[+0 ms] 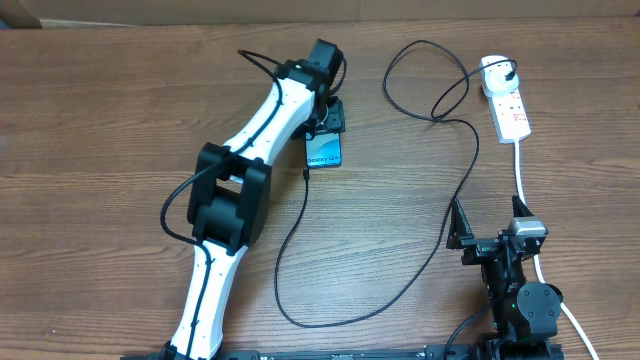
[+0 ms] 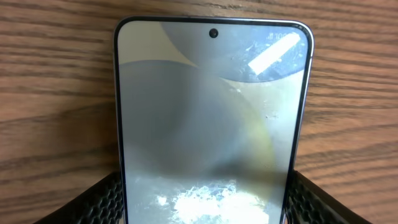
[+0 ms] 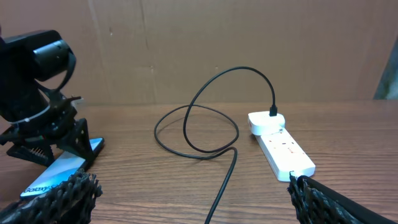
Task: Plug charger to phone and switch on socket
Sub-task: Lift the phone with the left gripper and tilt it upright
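The phone [image 1: 325,151] is tilted with its far end off the wooden table, its screen filling the left wrist view [image 2: 211,124]. My left gripper [image 1: 325,122] reaches down over its far end, and the mesh fingers [image 2: 102,199] press against both long edges of the phone. The charger [image 1: 455,190], a thin black cable, loops from the white socket [image 1: 508,105] across the table, and its tip [image 1: 305,172] lies by the phone's near left corner. I cannot tell whether the tip is plugged in. My right gripper [image 1: 490,225] stands open near the front right with nothing between its fingers.
The socket's thick white cord [image 1: 522,170] runs toward the front edge past the right arm. In the right wrist view the cable [image 3: 205,124] coils between the socket [image 3: 283,149] and the phone [image 3: 59,171]. A brown cardboard wall [image 3: 186,43] stands behind the table.
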